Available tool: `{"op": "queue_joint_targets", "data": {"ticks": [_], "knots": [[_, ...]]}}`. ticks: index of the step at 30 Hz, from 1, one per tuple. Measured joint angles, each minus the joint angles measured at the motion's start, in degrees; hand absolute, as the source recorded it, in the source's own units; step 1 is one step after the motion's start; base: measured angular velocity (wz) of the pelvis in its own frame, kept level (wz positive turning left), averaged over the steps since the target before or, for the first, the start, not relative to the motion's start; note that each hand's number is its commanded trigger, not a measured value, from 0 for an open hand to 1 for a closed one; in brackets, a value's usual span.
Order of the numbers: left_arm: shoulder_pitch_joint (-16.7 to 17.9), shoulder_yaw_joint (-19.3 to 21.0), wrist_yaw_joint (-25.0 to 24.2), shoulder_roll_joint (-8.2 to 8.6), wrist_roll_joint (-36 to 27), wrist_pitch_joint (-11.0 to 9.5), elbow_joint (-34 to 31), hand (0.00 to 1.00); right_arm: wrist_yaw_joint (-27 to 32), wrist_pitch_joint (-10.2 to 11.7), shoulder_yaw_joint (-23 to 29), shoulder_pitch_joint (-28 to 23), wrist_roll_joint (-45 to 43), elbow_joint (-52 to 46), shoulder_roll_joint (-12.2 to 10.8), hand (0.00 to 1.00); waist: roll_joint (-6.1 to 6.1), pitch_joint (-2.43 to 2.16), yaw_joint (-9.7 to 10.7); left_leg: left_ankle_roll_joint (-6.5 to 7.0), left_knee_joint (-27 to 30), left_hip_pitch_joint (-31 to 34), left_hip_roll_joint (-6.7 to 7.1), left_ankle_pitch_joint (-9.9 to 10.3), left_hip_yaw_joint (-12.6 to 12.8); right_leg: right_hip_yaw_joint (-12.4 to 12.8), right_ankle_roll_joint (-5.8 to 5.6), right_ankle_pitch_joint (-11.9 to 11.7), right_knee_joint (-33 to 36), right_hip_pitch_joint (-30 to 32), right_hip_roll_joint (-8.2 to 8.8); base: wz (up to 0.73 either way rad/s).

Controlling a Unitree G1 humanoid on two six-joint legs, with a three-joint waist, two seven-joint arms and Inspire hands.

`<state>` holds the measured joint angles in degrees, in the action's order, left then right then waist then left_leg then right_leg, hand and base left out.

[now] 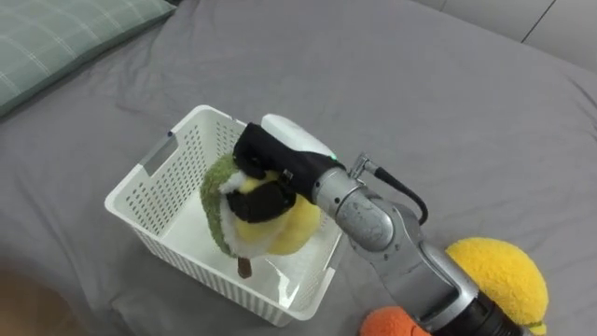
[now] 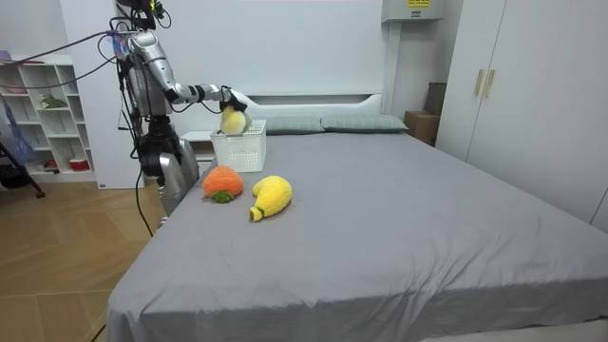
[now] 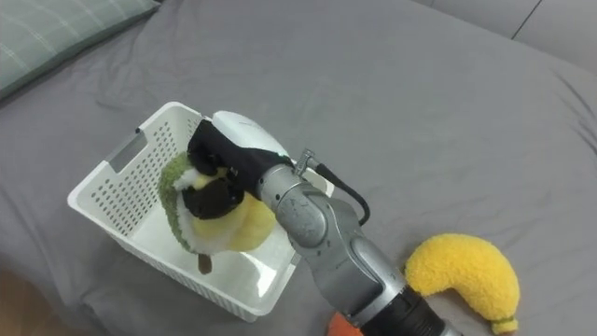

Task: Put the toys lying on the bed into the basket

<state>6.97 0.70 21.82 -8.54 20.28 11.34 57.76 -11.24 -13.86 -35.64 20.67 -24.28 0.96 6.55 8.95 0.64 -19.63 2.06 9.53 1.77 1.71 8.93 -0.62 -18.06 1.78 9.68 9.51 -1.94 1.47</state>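
- The robot stands beside the bed point(image 1: 420, 93), near its head end, with a white shelf point(image 2: 43, 114) behind it in the room view.
- Its right arm reaches out over the bed.
- The right hand point(image 1: 269, 154) is curled round the top of a soft yellow and green toy point(image 1: 270, 229) and holds it tight.
- The toy hangs in the open top of a white basket point(image 1: 163, 173) with little holes in its walls.
- A small brown stalk on the toy points down toward the basket's floor. I cannot tell if it touches.
- The basket sits on the grey bed cover, not far from a green checked pillow point(image 1: 56, 37).
- A soft yellow banana point(image 1: 499, 275) lies on the bed outside the basket, on the robot's right.
- A soft orange toy point(image 1: 396, 324) lies just beside the banana, closer to the robot.
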Motion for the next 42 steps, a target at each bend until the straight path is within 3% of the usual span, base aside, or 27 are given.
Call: {"op": "queue_joint_targets", "data": {"ticks": [4, 20, 35, 42], "knots": [[-0.3, -0.4, 0.0, 0.11, 0.0, -0.1, 0.0, 0.0, 0.0, 0.0, -1.5, -0.1, -0.6, 3.4, -0.9, 0.0, 0.1, -0.03, -0.2, 0.01, 0.0, 0.0, 0.02, 0.0, 0.0, 0.0, -0.02, 0.0, 0.1, 0.0, 0.04, 0.0], [-1.5, -0.3, 0.2, 0.3, -0.1, -0.5, -0.1, 0.0, 0.0, 0.1, -1.4, -1.3, 1.5, 3.9, -0.1, 0.0, 0.07, 0.01, -0.7, 0.0, 0.0, -0.3, 0.01, 0.0, 0.2, 0.5, -0.03, 0.0, 0.1, -0.2, -0.02, -0.01], [-1.9, -0.3, 0.4, 0.06, -1.5, -0.6, 0.8, 0.0, 0.4, 0.2, -0.8, -1.6, 2.5, 2.0, 0.8, 0.0, -0.56, 0.41, -0.4, 0.0, -0.1, -0.2, -0.03, 0.0, 0.3, 0.8, -0.03, 0.0, 0.0, 0.0, -0.4, 0.0], [-1.7, 0.4, -1.1, 0.11, -1.6, -1.0, 0.8, 0.0, 4.1, 1.8, 2.8, -1.7, 5.0, -2.4, 1.8, 0.0, -1.14, 0.33, 1.3, 0.01, 0.1, -0.3, -0.02, 0.0, 0.3, 0.7, -0.05, 0.0, 0.0, -0.2, -0.04, 0.0]]}}
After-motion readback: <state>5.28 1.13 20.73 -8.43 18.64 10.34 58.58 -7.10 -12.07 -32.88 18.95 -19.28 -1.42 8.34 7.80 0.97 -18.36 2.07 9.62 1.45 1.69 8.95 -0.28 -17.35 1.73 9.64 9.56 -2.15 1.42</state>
